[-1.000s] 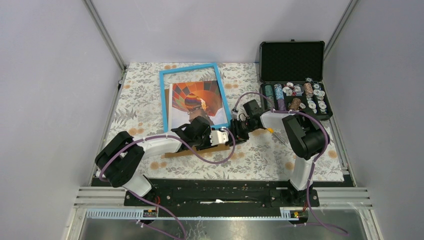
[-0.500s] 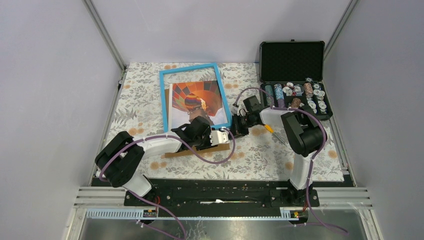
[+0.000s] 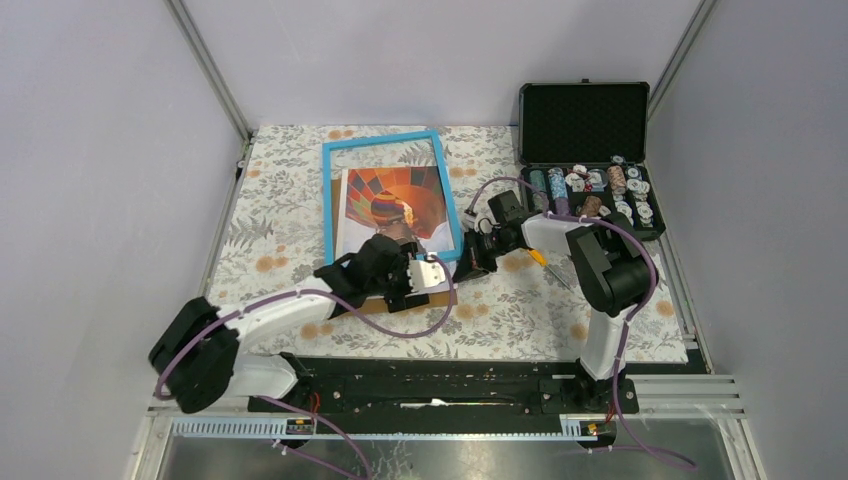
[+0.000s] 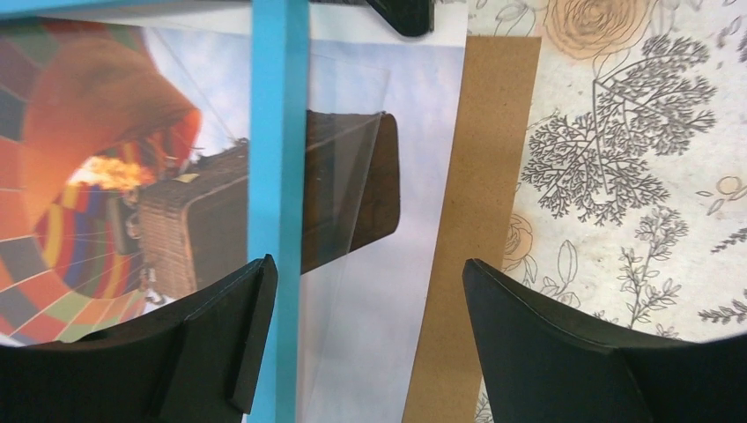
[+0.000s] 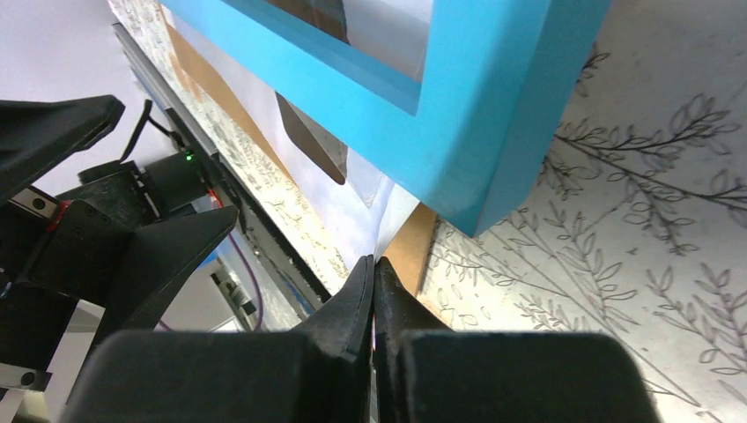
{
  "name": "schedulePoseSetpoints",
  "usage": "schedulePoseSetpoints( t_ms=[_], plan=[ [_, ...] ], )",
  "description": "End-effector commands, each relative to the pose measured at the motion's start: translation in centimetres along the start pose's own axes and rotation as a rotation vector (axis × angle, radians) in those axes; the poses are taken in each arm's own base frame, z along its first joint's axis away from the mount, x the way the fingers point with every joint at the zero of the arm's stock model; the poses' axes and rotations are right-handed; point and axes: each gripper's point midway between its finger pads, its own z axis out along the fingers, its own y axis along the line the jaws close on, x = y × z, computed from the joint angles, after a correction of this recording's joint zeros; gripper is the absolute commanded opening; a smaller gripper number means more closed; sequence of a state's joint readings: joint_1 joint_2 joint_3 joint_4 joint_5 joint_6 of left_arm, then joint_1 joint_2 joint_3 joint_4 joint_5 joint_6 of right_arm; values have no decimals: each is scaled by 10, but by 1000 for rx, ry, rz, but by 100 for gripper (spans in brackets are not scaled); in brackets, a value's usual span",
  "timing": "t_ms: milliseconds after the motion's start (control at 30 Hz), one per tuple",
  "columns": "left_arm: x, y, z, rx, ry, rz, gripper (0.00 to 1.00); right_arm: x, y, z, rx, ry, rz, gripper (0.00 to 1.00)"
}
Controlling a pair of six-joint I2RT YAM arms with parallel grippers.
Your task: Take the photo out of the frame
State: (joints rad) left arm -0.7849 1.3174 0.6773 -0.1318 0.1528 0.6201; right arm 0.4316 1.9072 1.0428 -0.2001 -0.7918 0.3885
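Both arms [image 3: 285, 305] outstretched; right pincer [image 5: 374, 264] pinches photo [image 5: 361, 211].

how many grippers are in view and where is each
2. The left gripper is open above the photo's near edge and the frame's blue border. The right gripper is shut, apparently on the photo's corner, beside the frame's near right corner.

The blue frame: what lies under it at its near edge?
The photo passes under the frame bar, with a brown backing board beneath it. The photo covers most of the board.
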Motion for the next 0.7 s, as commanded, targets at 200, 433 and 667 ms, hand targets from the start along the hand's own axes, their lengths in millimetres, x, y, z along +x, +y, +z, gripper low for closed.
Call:
schedulePoseSetpoints(
  t_ms=[200,433,667],
  plan=[
    [-3,-12,-12,0,-71,10,84,6,47,-20,-165,48,32,0],
    [14,-24,-4,-12,-39,69,78,16,52,-24,-198,72,47,0],
    [25,-7,-2,-135,18,90,60,23,55,-28,-208,76,49,0]
  ],
)
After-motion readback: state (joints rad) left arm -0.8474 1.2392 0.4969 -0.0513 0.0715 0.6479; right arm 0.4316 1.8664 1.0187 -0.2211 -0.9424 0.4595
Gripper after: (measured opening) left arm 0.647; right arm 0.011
